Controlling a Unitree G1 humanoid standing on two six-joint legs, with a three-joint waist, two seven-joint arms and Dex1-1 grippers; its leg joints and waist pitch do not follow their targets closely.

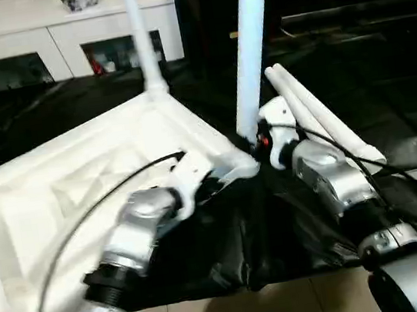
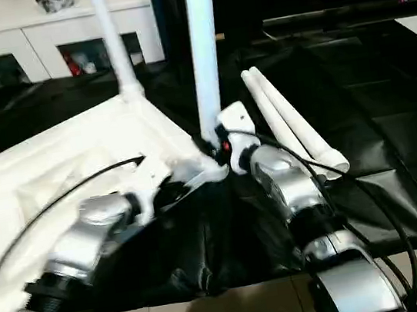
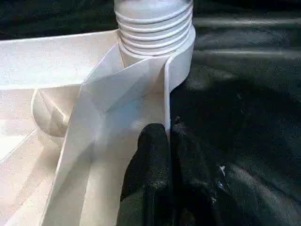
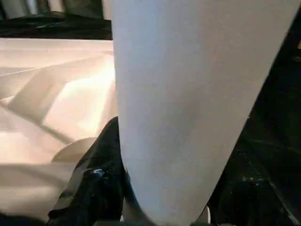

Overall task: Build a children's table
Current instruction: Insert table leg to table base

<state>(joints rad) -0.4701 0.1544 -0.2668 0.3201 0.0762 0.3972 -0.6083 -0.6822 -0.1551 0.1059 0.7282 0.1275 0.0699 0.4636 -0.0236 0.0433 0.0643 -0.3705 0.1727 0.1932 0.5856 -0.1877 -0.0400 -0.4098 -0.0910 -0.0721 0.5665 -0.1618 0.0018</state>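
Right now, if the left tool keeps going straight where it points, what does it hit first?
Probably the corner socket holding the threaded leg; the left tool pinches the tabletop rim just short of it.

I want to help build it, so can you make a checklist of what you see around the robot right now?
Surface: black sheet over the work area, tiled floor at its near edge.
Job's things: tabletop upside down; two legs stand in corner sockets, far leg and near leg; two spare legs lie on the sheet.
Clutter: nothing seen.
Pincers: left pincer shut on the tabletop's rim; right pincer shut on the near leg.
Cables: black cable along the left arm, another by the right arm.
Surroundings: white cabinet behind.
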